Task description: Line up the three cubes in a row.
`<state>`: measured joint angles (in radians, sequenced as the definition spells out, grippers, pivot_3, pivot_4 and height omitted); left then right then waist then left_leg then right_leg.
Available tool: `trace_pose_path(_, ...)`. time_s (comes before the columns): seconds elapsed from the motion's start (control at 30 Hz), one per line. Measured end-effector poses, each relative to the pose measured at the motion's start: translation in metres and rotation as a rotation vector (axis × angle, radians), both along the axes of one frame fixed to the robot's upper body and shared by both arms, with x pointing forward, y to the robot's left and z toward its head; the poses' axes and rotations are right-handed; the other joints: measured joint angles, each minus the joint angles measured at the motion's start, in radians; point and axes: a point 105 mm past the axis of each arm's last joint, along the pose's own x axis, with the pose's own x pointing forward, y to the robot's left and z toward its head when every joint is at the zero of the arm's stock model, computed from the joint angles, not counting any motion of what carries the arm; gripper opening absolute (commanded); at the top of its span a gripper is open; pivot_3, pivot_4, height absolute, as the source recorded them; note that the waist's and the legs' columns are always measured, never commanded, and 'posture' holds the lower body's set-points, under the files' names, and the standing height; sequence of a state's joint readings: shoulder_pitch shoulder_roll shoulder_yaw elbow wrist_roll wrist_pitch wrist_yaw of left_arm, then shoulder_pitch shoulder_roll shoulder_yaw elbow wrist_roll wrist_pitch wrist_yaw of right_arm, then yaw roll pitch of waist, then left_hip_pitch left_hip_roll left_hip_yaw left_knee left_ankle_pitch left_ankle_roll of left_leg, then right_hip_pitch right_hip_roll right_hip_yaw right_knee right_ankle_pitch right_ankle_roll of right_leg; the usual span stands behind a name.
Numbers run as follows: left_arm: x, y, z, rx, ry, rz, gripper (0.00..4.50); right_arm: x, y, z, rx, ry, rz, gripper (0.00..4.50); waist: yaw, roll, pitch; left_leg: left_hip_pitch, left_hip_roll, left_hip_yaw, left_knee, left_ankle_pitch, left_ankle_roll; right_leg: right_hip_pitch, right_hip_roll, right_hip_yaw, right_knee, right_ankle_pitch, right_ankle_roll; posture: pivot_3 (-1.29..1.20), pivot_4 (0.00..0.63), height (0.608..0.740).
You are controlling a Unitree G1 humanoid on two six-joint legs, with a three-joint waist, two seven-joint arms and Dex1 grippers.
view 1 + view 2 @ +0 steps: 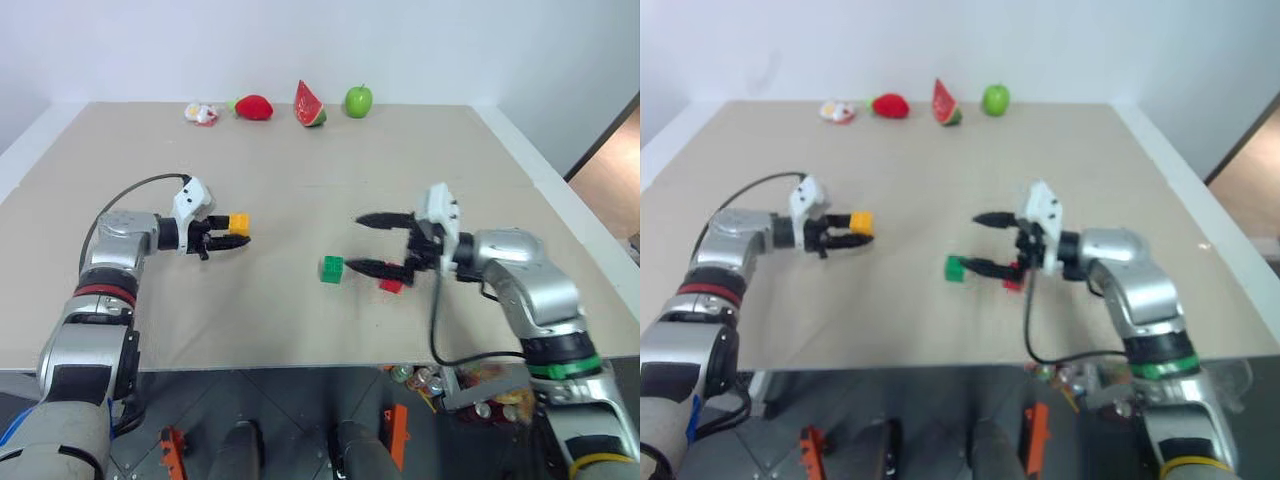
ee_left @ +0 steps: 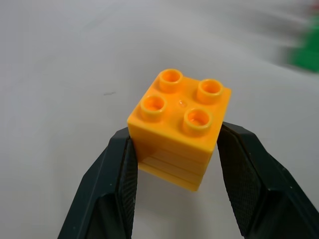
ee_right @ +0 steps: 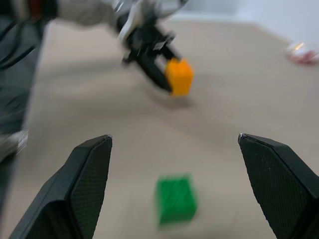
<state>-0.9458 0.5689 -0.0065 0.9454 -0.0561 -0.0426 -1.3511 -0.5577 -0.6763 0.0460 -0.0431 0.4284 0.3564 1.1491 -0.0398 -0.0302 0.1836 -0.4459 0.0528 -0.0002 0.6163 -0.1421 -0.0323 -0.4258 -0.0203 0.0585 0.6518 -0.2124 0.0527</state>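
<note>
table (image 1: 300, 330): big tan top w/ white edges. All the things but the yellow-orange cube sit on it.
left gripper (image 1: 232, 232): over the left part of the table, a bit nearer the front edge than the back. Its two black fingers (image 2: 117, 184) are squeezed on the yellow-orange cube, one on each side. It points toward the middle of the table.
yellow-orange cube (image 1: 239, 223): held up off the table in the left gripper. Studs on top, 4 of them, seen in the left wrist view. It is well apart from the other 2 cubes.
right gripper (image 1: 372, 243): over the right-middle of the table, nearer the front edge. Fingers are wide apart, nothing in them. It points left, toward the other arm. One finger is up toward the back, one is low by the green cube and red cube.
green cube (image 1: 332, 269): on the table, near the middle, toward the front edge. It is just beside the tip of the low right finger. Can't tell if they touch.
red cube (image 1: 391, 285): on the table, right of the green cube, partly hid under the low right finger. Near the green one, w/ a gap between.
toys at back edge: small red & white thing (image 1: 202, 114), toy strawberry (image 1: 254, 107), toy watermelon slice (image 1: 308, 105), green toy apple (image 1: 358, 100). They sit in a line along the back edge, far from the cubes.
</note>
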Motion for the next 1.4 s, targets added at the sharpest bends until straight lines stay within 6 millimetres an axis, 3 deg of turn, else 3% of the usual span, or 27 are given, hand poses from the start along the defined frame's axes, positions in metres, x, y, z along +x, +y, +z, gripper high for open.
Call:
trace_pose_path(0.2,-0.011,-0.023,-0.005,0.02,0.0,-0.114,1.84,0.001,-0.023,0.01,0.004,-0.022,-0.069,4.22,-0.001,0.0,0.0,0.001,0.001,0.0,0.001,0.0,0.0,0.0,0.001,0.0,0.0,0.001,0.0,0.0,0.15,0.74)
trace_pose_path(0.4,-0.013,-0.045,-0.016,-0.002,-0.004,-0.157,1.84,-0.01,-0.04,0.003,-0.014,0.014,-0.108,4.22,-0.001,0.0,0.0,0.0,0.0,0.0,0.002,0.0,0.0,0.0,0.0,0.001,0.0,0.001,0.001,0.0,0.15,0.74)
trace_pose_path(0.67,-0.004,-0.049,-0.033,-0.059,0.007,-0.073,1.84,-0.023,-0.065,0.002,-0.043,0.054,-0.164,4.22,-0.002,0.0,0.0,0.001,0.0,0.0,0.002,0.0,0.001,0.0,0.0,0.001,0.0,0.001,0.001,0.0,0.15,0.74)
trace_pose_path(1.13,-0.01,-0.06,-0.039,-0.102,0.076,-0.121,1.84,-0.022,-0.065,0.003,-0.038,0.063,-0.17,4.22,-0.001,0.0,0.0,0.001,-0.001,0.0,0.002,0.0,0.001,0.0,0.0,0.001,0.0,0.001,0.001,0.0,0.15,0.74)
trace_pose_path(1.4,-0.011,-0.05,-0.037,-0.087,0.087,-0.113,1.84,-0.022,-0.065,0.003,-0.035,0.067,-0.167,4.22,-0.001,0.0,0.0,0.001,-0.001,0.0,0.002,0.0,0.0,0.0,0.0,0.001,0.0,0.001,0.001,0.0,0.15,0.74)
